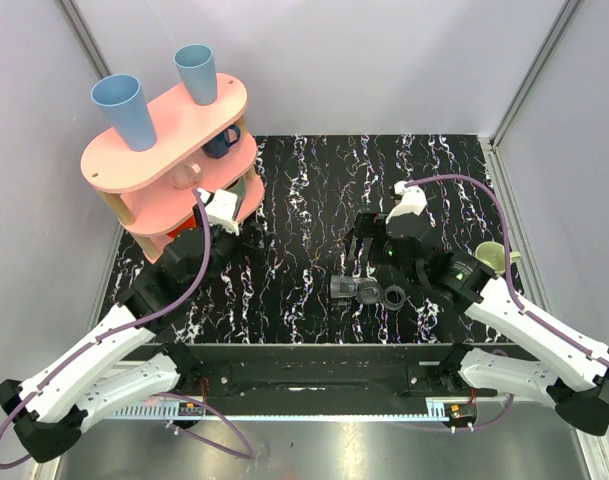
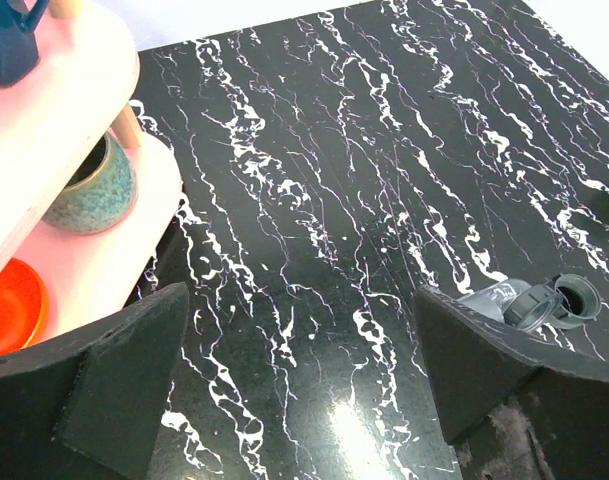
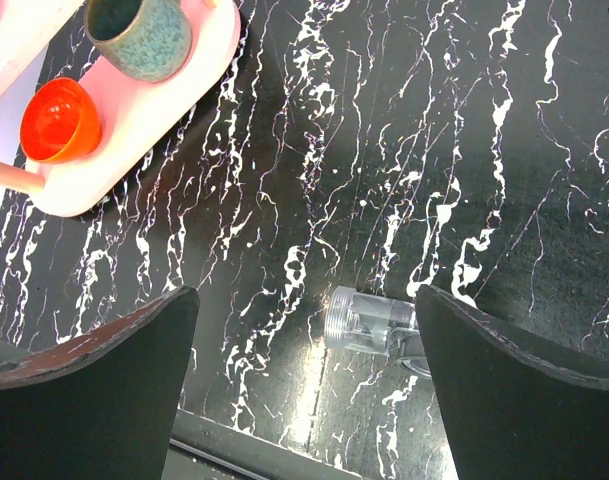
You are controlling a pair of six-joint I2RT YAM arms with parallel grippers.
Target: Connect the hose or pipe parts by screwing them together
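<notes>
Two pipe parts lie side by side on the black marbled table [image 1: 304,190] near its front edge: a short clear tubular coupling [image 1: 352,289] and a dark grey ring-like nut [image 1: 392,296]. My right gripper [image 1: 368,248] hovers open just behind and above them. In the right wrist view the coupling [image 3: 369,322] lies with its threaded end to the left, close to the right finger [image 3: 524,390], which hides most of the nut; the right gripper [image 3: 304,390] holds nothing. My left gripper [image 1: 242,232] stands open beside the pink shelf, far left of the parts. The left wrist view shows the left gripper [image 2: 304,380] empty, with the coupling [image 2: 506,301] and nut [image 2: 576,298] beyond its right finger.
A pink three-tier shelf [image 1: 164,135] stands at the back left with two blue cups [image 1: 124,108] on top, a dark blue mug [image 1: 222,142], a teal mug [image 2: 92,190] and an orange bowl [image 3: 56,120]. A pale green cup [image 1: 492,257] sits at the right edge. Grey walls enclose the table.
</notes>
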